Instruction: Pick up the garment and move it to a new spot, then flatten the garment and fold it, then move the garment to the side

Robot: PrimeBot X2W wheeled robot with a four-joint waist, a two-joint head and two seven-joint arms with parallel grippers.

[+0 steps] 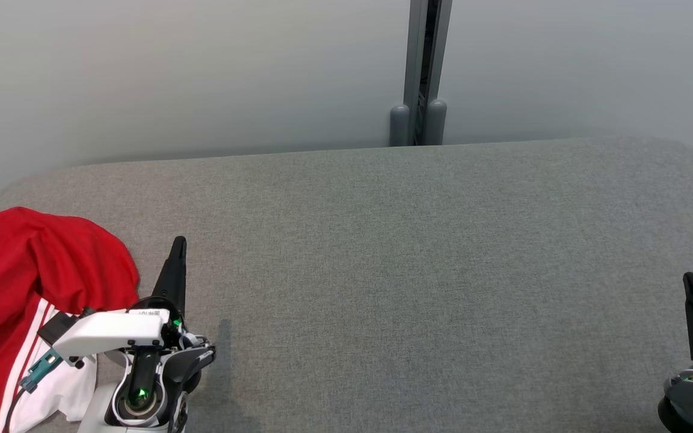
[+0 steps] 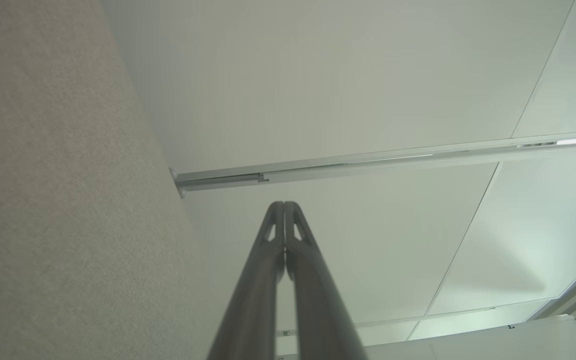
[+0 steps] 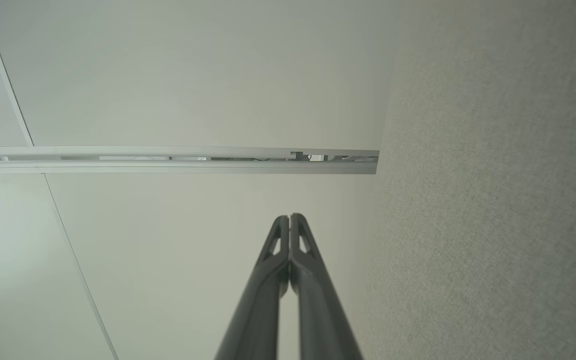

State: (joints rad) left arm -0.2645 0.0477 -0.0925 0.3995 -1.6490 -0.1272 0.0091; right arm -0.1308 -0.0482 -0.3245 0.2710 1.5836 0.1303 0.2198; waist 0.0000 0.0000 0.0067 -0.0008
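Red garment bunched, seemingly apart from left gripper.

I count one garment, red and white, on the left end of the one tabletop. There are two claws over the tabletop's near edge: a left claw toward its left end and a right claw at its right end. Behind the tabletop stands one post between two wall panels.

The crumpled red cloth garment is showing white stripes and a white panel, lying against the speckled grey fabric tabletop.
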